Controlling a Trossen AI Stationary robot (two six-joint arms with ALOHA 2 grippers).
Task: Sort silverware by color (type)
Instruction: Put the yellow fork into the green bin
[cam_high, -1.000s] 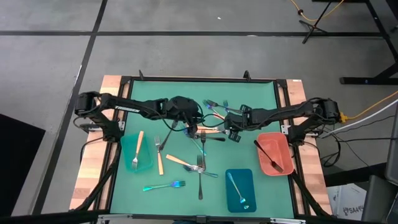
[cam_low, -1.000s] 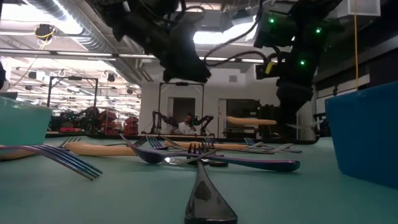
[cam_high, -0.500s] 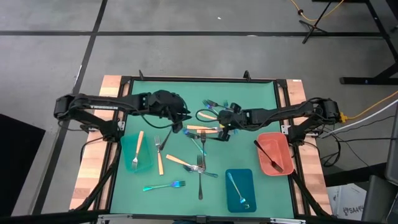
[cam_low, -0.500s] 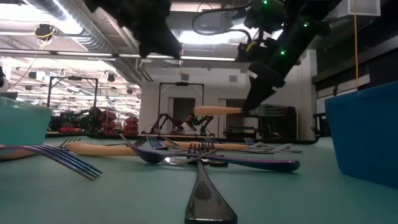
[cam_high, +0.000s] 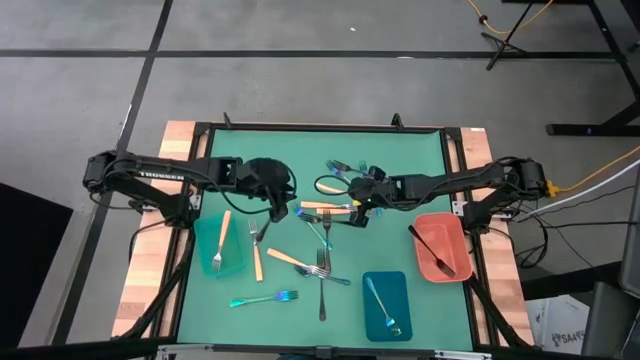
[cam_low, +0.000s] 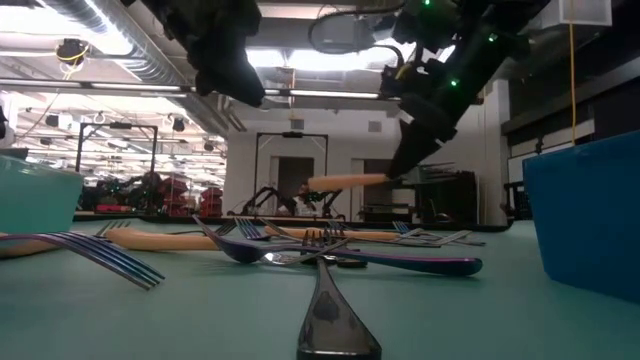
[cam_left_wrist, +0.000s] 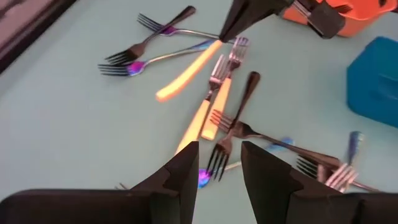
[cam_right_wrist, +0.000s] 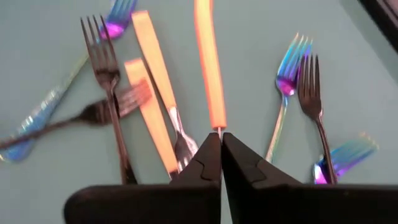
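Observation:
An orange-handled utensil (cam_high: 325, 205) hangs above the mat's middle, with my right gripper (cam_high: 358, 208) shut on one end of it. My left gripper (cam_high: 274, 202) hovers open over the mat, left of centre, with nothing between its fingers (cam_left_wrist: 219, 149). More silverware lies flat on the green mat (cam_high: 400, 150): orange-handled pieces (cam_high: 283, 258), iridescent forks (cam_high: 265, 298) and dark forks (cam_high: 322, 290), some of them crossed. The teal tray (cam_high: 205, 262) holds an orange-handled piece, the blue tray (cam_high: 398, 290) an iridescent one, the salmon tray (cam_high: 452, 232) a black fork. My right gripper pinches the utensil between its two fingertips just past the end of the orange handle (cam_right_wrist: 217, 126); the head sticks out past the fingers on the other side. The fingers slant down from the table's right. The handle (cam_low: 345, 181) sticks out level toward the table's left, clear of the mat.
Iridescent and dark forks (cam_high: 345, 168) lie in a cluster just beyond the held utensil. The mat is framed by a black rail with wooden strips (cam_high: 140, 290) at the left and right. Bare mat shows at the far left and near right corners.
My left gripper has drawn back from the centre toward the table's left edge and risen, staying open. My right gripper has tipped from pointing nearly straight down to a slant, and the held orange handle has swung toward the table's left and slightly up.

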